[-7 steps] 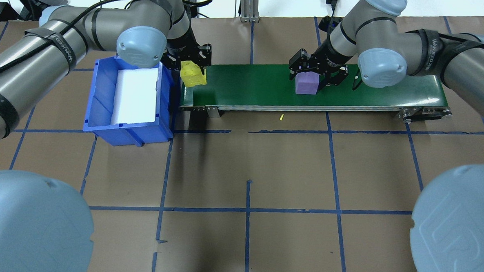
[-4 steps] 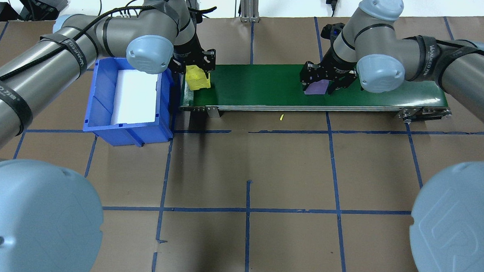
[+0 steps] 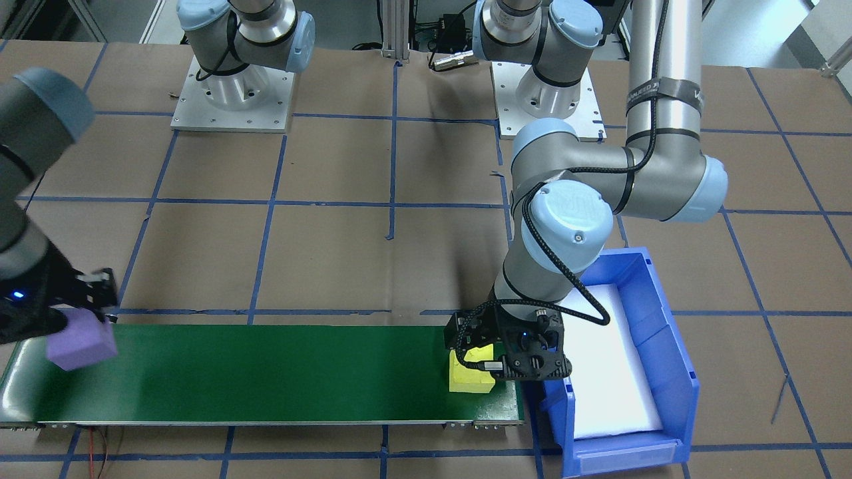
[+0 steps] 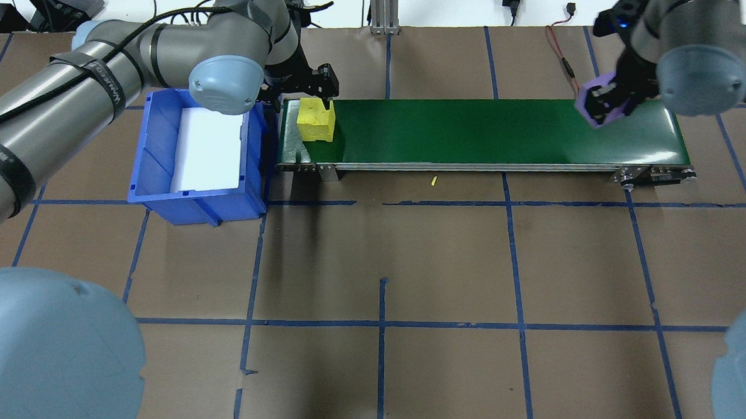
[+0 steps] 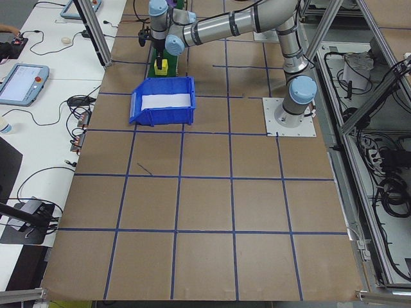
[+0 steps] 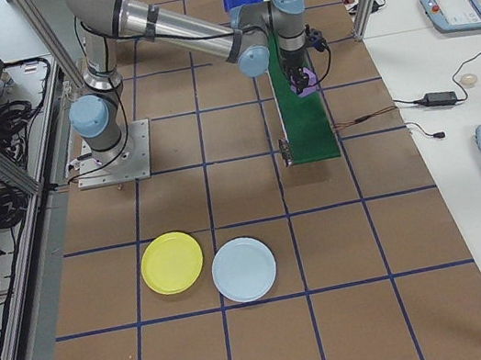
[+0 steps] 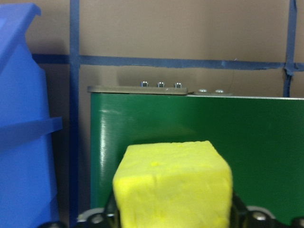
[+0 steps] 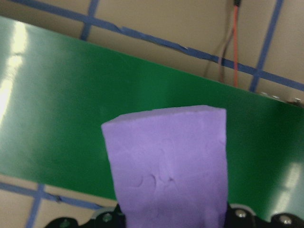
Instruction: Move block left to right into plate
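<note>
Front-facing view: the left gripper (image 3: 480, 356) was closed on the yellow block (image 3: 469, 378), which sat on the green conveyor belt (image 3: 266, 372) at the end next to the blue bin (image 3: 672, 372). The right gripper (image 3: 90, 313) pinched the purple block (image 3: 81, 342) above the opposite end of the belt.

Overhead view: the left gripper (image 4: 315, 97) stood at the far side of the yellow block (image 4: 316, 120), whose underside met the belt (image 4: 477, 132) just beside the blue bin (image 4: 155, 162). The right gripper (image 4: 607, 101) held the purple block (image 4: 599, 106), tilted, over the far corner of the belt's other end.

Left side view: the near arm reached over the blue bin (image 5: 138, 106) to the yellow block (image 5: 163, 66); the jaw state could not be judged here.

Right side view: the near arm carried the purple block (image 6: 305, 83) over the belt (image 6: 306, 126). The yellow plate (image 6: 172, 262) lay on the table well apart from both grippers, near the robot's side of the table, just beside a light-blue plate (image 6: 244, 269). Both plates held no block.

Left wrist view: the yellow block (image 7: 173, 185) filled the space between the fingers, with the belt (image 7: 256, 133) beyond it and the blue bin (image 7: 23, 142) at the picture's left.

Right wrist view: the purple block (image 8: 168, 166) sat clamped between the fingers, with the belt (image 8: 71, 104) behind it.
</note>
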You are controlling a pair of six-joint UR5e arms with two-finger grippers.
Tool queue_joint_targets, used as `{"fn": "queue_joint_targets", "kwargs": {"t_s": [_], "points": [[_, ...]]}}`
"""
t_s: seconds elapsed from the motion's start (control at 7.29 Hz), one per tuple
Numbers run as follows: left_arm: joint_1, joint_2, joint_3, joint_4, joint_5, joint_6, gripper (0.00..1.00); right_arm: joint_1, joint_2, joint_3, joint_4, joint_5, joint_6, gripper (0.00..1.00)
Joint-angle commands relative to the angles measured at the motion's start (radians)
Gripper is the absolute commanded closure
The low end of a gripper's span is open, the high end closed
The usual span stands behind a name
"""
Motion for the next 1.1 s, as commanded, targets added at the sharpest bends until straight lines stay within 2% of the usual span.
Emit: {"fn": "queue_joint_targets", "kwargs": {"t_s": [0.0,0.14,0.27,0.41,0.55,0.69,0.82,0.96], "points": [[0.010,0.145,0.009,-0.184,0.014,0.000,0.00,-0.412,-0.123,0.092,0.131,-0.075,-0.463,0.61],[0.019,0.224,-0.013,-0.229,0.076,0.026,0.00,-0.585,-0.119,0.117,0.108,-0.073,-0.639,0.61],[0.060,0.276,-0.012,-0.333,0.104,0.065,0.00,-0.707,-0.111,0.143,0.031,-0.065,-0.802,0.61],[0.093,0.353,-0.015,-0.436,0.098,0.079,0.00,-0.813,-0.026,0.175,-0.098,-0.042,-0.899,0.61],[0.110,0.426,-0.020,-0.531,0.106,0.115,0.00,-0.863,0.093,0.172,-0.234,0.028,-0.973,0.61],[0.116,0.486,-0.053,-0.567,0.106,0.226,0.00,-0.869,0.151,0.169,-0.319,0.044,-0.981,0.47],[0.128,0.500,-0.078,-0.562,0.098,0.194,0.00,-0.869,0.150,0.163,-0.329,0.056,-0.981,0.01],[0.133,0.498,-0.095,-0.550,0.092,0.192,0.00,-0.869,0.148,0.157,-0.329,0.079,-0.974,0.00]]}}
